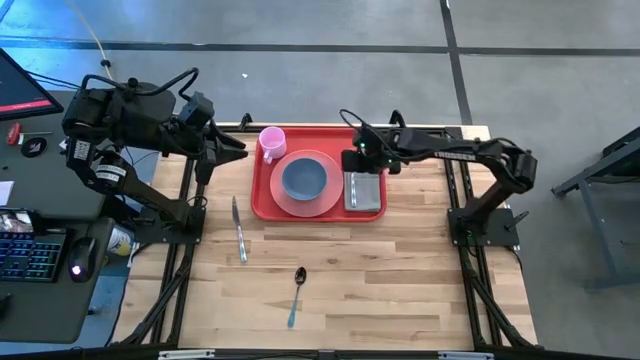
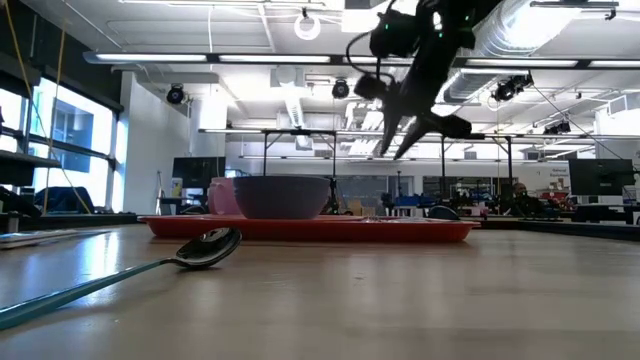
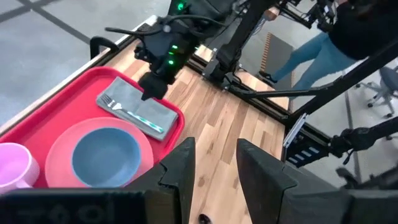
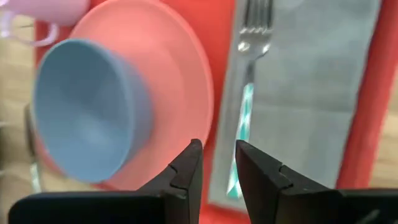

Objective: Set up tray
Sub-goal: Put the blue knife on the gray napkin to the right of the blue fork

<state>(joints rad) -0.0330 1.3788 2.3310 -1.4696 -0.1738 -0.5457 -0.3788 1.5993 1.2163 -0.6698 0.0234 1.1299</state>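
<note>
The red tray point(image 1: 262, 195) lies at the table's far middle. On it are a pink cup point(image 1: 272, 143), a blue bowl point(image 1: 303, 180) sitting on a salmon plate point(image 1: 330, 200), and a grey napkin point(image 1: 368, 192) with a fork point(image 4: 249, 93) lying on it. A knife point(image 1: 239, 228) and a spoon point(image 1: 297, 293) lie on the bare wood nearer me. My right gripper point(image 1: 352, 162) hovers open above the napkin's far end, clear of it point(image 2: 400, 145). My left gripper point(image 1: 238, 150) waits open in the air just left of the tray's far left corner.
Bare wood stretches across the table's near half and to the right of the tray. A desk with a keyboard and mouse point(image 1: 78, 258) stands off the table's left side. A person point(image 3: 323, 43) stands beyond the table's near right corner.
</note>
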